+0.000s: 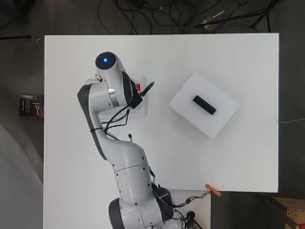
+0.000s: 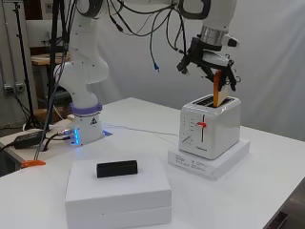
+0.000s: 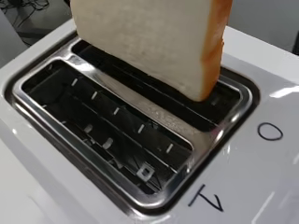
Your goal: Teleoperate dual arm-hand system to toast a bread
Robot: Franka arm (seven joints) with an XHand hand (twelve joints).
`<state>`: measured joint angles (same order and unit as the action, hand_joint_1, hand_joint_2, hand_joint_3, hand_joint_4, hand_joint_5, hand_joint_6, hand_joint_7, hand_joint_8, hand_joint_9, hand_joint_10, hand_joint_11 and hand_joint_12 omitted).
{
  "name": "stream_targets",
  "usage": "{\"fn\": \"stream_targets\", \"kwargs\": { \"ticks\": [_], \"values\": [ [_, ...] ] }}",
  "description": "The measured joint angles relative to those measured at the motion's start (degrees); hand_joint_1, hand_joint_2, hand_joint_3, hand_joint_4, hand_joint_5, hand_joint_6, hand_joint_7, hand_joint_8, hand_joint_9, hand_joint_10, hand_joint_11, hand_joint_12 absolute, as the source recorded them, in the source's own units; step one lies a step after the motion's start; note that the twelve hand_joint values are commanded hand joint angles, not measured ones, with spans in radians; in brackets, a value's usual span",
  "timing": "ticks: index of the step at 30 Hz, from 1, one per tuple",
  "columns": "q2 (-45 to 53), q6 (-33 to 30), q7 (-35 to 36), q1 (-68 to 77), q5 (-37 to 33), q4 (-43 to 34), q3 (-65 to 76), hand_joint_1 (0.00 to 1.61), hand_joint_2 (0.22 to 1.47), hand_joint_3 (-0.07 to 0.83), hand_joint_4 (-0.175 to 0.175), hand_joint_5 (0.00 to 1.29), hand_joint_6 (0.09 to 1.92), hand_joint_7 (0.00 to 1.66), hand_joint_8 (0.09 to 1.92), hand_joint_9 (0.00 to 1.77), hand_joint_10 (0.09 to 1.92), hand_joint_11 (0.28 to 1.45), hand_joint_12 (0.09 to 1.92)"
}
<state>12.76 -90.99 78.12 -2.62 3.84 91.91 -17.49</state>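
Progress: bread slice [image 2: 218,88] is picked up and carried to the toaster [image 2: 208,126], but not yet seated. In the side view the slice stands upright with its lower edge at the toaster's top; in the wrist view its bottom corner [image 3: 154,42] sits over the far slot [image 3: 154,100], lower edge at or just inside the opening. I cannot tell whether it touches the metal. The near slot [image 3: 100,135] is empty.

Left to do, as I judge it: lower the slice fully, let go, press the red lever [image 2: 202,125] on the toaster's front, which sits high in its track.

Hand [image 2: 208,61]: directly above the toaster, fingers curled down around the slice's upper part, pinching it. Nothing else touched.

Toaster rests on a flat white box [image 2: 209,163] on the counter [image 2: 267,191].
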Motion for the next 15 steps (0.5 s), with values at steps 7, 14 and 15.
{"fn": "stream_targets", "kwargs": {
  "ticks": [7, 14, 15],
  "values": [
    [2.5, 2.5, -2.9, -0.1, -1.7, -1.8, 3.6, 0.18, 0.95, -0.022, -0.12, 0.15, 0.17, 0.32, 0.12, 0.51, 0.09, 0.48, 0.09],
    [1.1, 6.7, -7.2, 0.4, -1.2, -5.2, 5.3, 0.0, 1.02, 0.016, -0.039, 0.33, 0.09, 0.31, 0.09, 0.41, 0.09, 0.4, 0.09],
    [0.4, 4.5, -8.7, 0.4, -1.7, -3.4, 5.9, 0.0, 1.04, 0.019, -0.03, 0.33, 0.09, 0.32, 0.09, 0.42, 0.09, 0.4, 0.09]
  ]
}}
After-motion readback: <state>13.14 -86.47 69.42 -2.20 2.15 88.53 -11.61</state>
